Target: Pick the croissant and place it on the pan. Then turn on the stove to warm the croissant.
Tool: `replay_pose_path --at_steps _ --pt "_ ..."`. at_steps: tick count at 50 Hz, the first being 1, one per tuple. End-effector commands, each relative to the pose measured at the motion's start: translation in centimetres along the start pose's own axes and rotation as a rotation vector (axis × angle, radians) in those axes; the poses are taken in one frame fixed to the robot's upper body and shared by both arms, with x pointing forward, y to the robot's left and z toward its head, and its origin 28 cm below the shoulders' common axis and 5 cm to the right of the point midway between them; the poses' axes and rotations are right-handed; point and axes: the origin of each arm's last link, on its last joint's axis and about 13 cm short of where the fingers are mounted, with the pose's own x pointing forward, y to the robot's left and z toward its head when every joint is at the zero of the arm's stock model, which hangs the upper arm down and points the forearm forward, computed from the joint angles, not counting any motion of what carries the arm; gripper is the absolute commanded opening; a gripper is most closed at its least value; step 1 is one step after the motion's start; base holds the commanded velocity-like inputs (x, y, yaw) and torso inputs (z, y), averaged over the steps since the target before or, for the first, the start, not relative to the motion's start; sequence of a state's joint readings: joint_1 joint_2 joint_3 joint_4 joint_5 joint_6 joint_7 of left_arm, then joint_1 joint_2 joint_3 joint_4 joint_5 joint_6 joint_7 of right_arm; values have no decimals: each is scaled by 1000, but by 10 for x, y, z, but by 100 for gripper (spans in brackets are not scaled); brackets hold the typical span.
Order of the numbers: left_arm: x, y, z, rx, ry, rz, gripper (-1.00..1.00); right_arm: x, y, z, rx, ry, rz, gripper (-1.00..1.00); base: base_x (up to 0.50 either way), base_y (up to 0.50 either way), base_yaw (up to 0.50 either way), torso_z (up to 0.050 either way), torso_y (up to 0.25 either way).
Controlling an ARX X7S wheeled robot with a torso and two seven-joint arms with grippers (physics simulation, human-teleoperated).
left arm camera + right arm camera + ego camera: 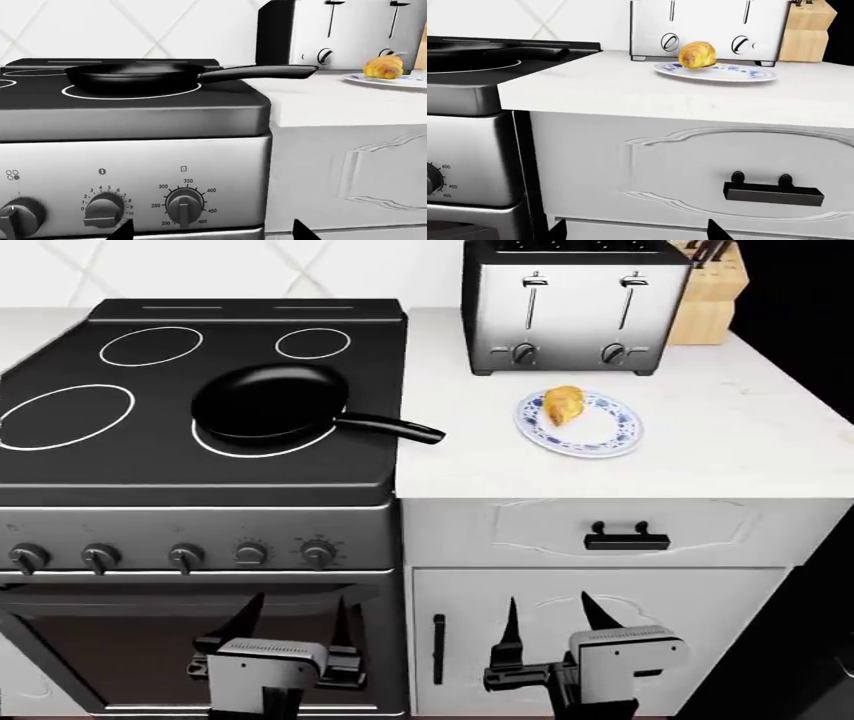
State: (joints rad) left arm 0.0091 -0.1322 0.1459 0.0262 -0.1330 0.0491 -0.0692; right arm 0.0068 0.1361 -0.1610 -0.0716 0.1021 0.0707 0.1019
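Croissant [565, 405] is the thing to find, and it sits at the right of the scene; going from the left, the stove [80, 465] comes first, its black glass top marked with white rings and a row of knobs [318, 553] along its steel front. The pan [271, 400] rests on the stove's near right ring, empty, its handle pointing right toward the tabletop [721, 455] and reaching just past the stove's edge. Below, in front of the oven door, the left hand [291, 625] hangs low with its fingers apart, gripping nothing. The right hand [550, 628] hangs before the cabinet door under the drawer, its fingers likewise apart and empty.

On the white tabletop beside the stove lies a plate [594, 435] with a blue pattern, and the croissant lies on the plate's left half, well apart from the pan. Just behind the plate stands a steel toaster [574, 305] against the wall. To the right of the toaster is a wooden knife block [701, 300]. A dark handle [626, 538] is fixed on the drawer front below the plate.
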Motion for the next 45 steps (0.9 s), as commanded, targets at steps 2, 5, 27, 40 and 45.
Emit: replay_pose_path --at_steps 2,5,27,40,45 --pt "-1 -2 2 -21 -1 -36 100 0 0 -1 1 9 1 100 0 -500 0 0 0" --pt "-2 -2 1 -26 -2 -47 100 0 0 -1 0 10 1 100 0 -500 0 0 0" --pt "-4 -1 -3 -34 5 -39 100 1 1 -1 -10 11 0 100 0 -500 0 0 0" --pt "-4 -1 -4 -75 79 -29 100 1 0 -1 -10 10 -2 100 0 -500 0 0 0" --pt "-4 -2 -6 -42 96 -31 100 1 -1 0 -3 3 -10 100 0 -320 0 0 0"
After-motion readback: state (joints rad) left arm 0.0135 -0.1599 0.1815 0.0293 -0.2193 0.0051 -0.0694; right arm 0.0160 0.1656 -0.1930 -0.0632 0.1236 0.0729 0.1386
